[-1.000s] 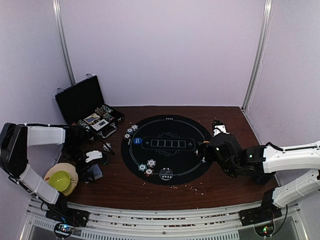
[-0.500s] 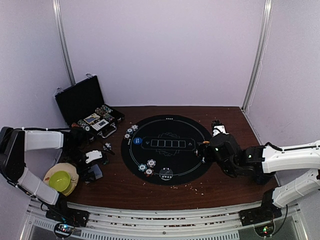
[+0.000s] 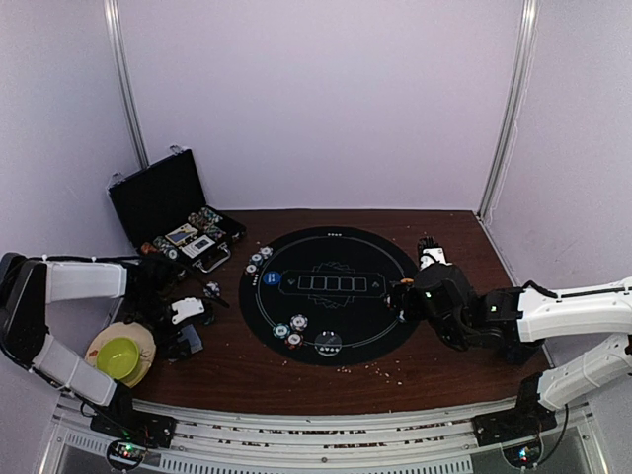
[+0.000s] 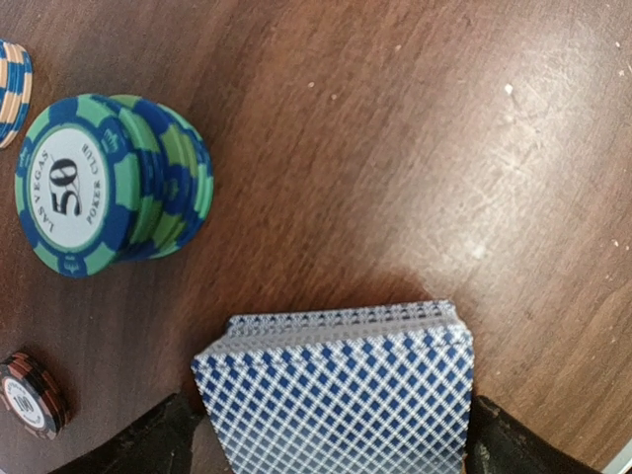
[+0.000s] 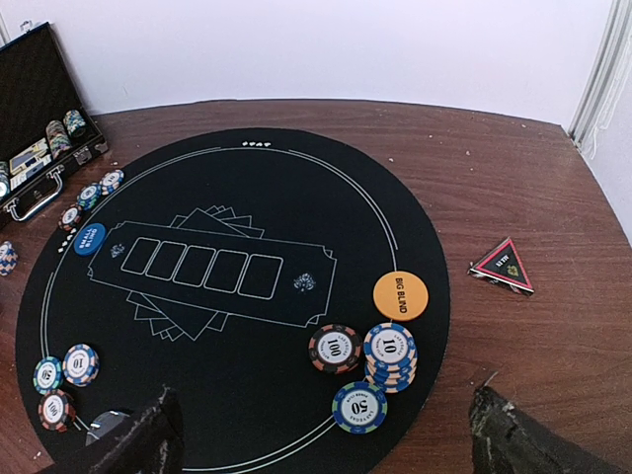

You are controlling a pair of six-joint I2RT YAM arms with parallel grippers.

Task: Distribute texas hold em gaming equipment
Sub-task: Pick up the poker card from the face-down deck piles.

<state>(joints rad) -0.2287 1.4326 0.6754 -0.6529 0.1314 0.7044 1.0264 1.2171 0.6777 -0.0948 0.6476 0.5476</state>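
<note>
My left gripper (image 4: 331, 439) is shut on a deck of blue-diamond-backed playing cards (image 4: 336, 385) and holds it just above the wood, left of the mat in the top view (image 3: 193, 316). A green-and-blue 50 chip stack (image 4: 109, 183) stands beyond the deck. A red-black chip (image 4: 30, 395) lies at the left. My right gripper (image 5: 331, 439) is open and empty over the mat's right edge (image 3: 403, 296). Below it lie an orange BIG BLIND disc (image 5: 400, 295), a 100 chip (image 5: 334, 349), a 10 chip stack (image 5: 390, 355) and a 50 chip (image 5: 359, 407).
The round black mat (image 3: 331, 262) holds a blue disc (image 5: 89, 238) and chips at its left (image 5: 99, 186) and near edges (image 5: 64, 367). The black case (image 3: 163, 202) stands open at the back left. A yellow-green bowl (image 3: 118, 355) sits front left. A triangular card (image 5: 506, 265) lies on the wood.
My left arm has shifted slightly with the deck in its grip. The right arm has barely moved.
</note>
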